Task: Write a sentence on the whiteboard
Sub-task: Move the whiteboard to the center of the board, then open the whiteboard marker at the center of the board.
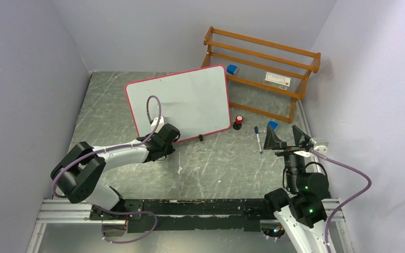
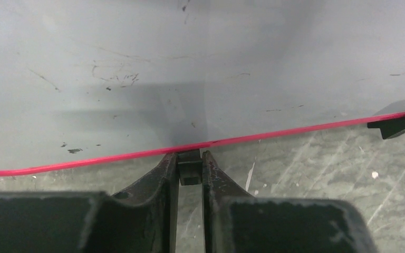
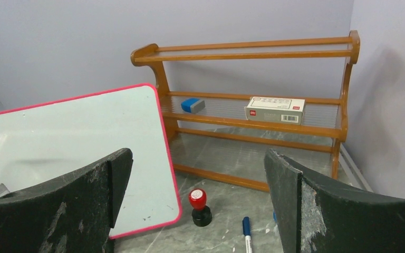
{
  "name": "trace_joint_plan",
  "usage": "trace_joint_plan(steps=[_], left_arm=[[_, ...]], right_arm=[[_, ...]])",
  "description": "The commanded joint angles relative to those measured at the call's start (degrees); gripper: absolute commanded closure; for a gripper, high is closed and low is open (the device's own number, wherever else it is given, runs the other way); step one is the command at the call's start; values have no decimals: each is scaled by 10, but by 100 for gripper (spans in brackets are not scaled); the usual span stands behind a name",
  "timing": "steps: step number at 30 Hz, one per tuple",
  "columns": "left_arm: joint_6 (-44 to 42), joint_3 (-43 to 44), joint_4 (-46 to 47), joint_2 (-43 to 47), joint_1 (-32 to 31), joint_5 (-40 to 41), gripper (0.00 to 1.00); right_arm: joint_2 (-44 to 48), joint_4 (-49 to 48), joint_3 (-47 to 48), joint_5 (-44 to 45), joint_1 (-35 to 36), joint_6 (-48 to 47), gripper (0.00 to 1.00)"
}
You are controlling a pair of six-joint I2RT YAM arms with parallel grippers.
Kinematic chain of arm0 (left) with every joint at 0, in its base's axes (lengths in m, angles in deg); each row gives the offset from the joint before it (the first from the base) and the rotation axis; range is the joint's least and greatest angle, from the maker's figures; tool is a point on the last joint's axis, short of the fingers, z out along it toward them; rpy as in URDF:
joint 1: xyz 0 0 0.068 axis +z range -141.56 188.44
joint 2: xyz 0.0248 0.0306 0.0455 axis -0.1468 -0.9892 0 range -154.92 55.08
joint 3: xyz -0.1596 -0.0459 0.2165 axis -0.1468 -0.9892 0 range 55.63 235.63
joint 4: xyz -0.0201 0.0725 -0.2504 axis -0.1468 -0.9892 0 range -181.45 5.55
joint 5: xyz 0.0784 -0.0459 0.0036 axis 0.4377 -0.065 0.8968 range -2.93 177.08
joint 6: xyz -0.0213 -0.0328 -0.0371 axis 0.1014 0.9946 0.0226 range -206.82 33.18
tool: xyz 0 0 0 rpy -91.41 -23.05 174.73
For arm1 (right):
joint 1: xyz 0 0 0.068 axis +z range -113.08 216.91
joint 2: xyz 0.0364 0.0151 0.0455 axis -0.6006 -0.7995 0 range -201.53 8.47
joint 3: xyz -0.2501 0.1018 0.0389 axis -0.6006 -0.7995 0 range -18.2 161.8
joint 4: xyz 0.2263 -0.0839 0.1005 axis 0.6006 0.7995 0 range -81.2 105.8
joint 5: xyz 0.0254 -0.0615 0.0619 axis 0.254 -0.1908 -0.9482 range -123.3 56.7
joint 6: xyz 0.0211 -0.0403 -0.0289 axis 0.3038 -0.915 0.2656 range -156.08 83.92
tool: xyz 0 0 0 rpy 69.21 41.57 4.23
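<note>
Black plastic sits pinched between the fingertips of the left hand (image 2: 190, 156). Its jaws are nearly closed on 1 small foot (image 2: 190, 171) under the near edge of the whiteboard (image 2: 190, 68). The pink-red frame runs just past the fingertips, and a 2nd foot (image 2: 395, 125) shows off to that hand's right. Beyond the frame the board face carries only faint smudges, so no sentence is on it yet.

That hold looks like the weak point. The foot is a small thing to grip, so a pull or twist could slip the fingers off it or skew the board. With the hold lost, pressure from writing would probably push the board away.

The right hand (image 3: 198, 155) is spread wide and holds nothing. Just ahead of it a marker (image 3: 247, 234) lies on the worktop (image 1: 216, 163), with a red stamp (image 3: 199, 206) slightly to its left. The marker is thin and may roll or get pinched crooked, and fingers this wide could knock the stamp over. Farther ahead, the wooden rack (image 3: 253, 124) with its blue eraser (image 3: 192, 105) and box (image 3: 274, 109) stands well apart.
</note>
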Motion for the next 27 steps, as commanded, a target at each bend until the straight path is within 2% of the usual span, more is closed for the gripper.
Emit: trace_joint_plan(steps=[1,10,16,20,23,27], left_arm=[[19,-9,6,42,-12,-37,75],[7,-4,-36,128,-12,-49,38],[-68,43,-106,222,-12,-32,11],[-153,112,-174,257,-12,10,3],[-228,161,-191,276,-12,24,2],[-325,181,-155,318,-12,34,2]], right_arm=[[-3,3,15,-4,4,5,0],[-60,25,44,-2,4,38,0],[-163,89,107,2,4,89,0],[-263,167,155,15,4,140,0],[-329,211,180,19,4,168,0],[-382,248,203,-2,4,190,0]])
